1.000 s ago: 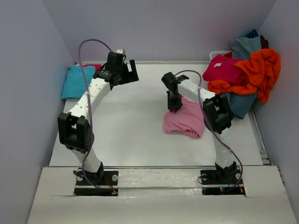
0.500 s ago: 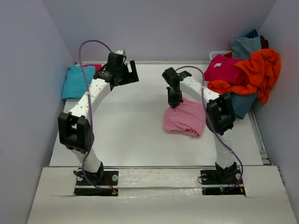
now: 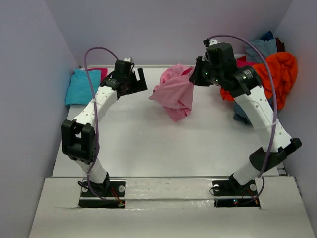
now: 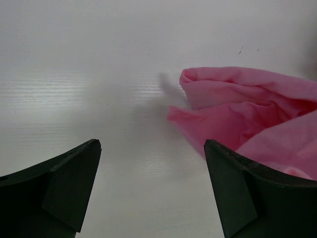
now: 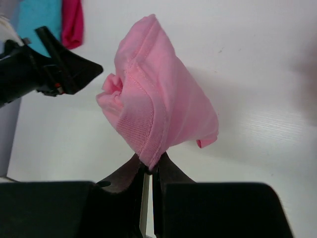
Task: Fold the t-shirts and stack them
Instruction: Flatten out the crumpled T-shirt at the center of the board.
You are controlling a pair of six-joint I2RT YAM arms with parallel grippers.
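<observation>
Right wrist view: pink t-shirt (image 5: 158, 104) is pinched at a stitched edge by the right gripper (image 5: 150, 168), jaws clamped together on the cloth. The rest hangs bunched out ahead of it. Left gripper (image 4: 153, 148) is spread wide and empty, with the shirt just off to its right. My call: left takes a second point along that same edge, then both pull apart to flatten it over the worktop (image 3: 148, 148).

Unclear: which edge is held, where the sleeves and collar sit inside the bunch, and whether the lowest fold touches down.
</observation>
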